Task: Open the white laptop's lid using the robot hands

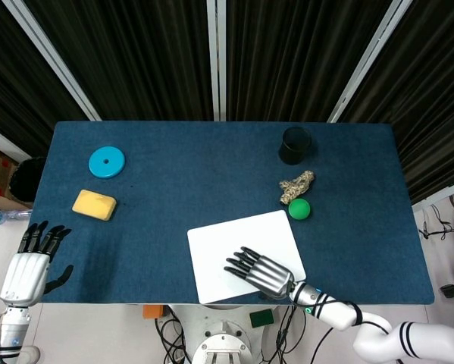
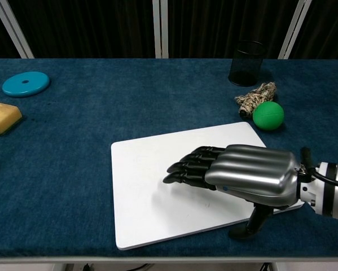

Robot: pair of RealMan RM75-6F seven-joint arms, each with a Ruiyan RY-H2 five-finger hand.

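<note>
The white laptop (image 1: 234, 246) (image 2: 152, 180) lies shut on the blue table, near the front edge and slightly right of centre. My right hand (image 1: 259, 272) (image 2: 236, 172) hovers palm-down over the lid's middle, fingers stretched flat and pointing left, covering the logo. Its thumb hangs down past the laptop's front right edge. It holds nothing. My left hand (image 1: 29, 264) stays off the table's front left corner, fingers apart and empty; the chest view does not show it.
A green ball (image 1: 299, 208) (image 2: 268, 115) and a rope knot (image 1: 295, 186) (image 2: 254, 97) lie just beyond the laptop's far right corner. A black cup (image 1: 295, 145) (image 2: 246, 62) stands behind them. A yellow sponge (image 1: 94, 204) (image 2: 1, 117) and blue disc (image 1: 106, 162) (image 2: 25, 83) sit far left.
</note>
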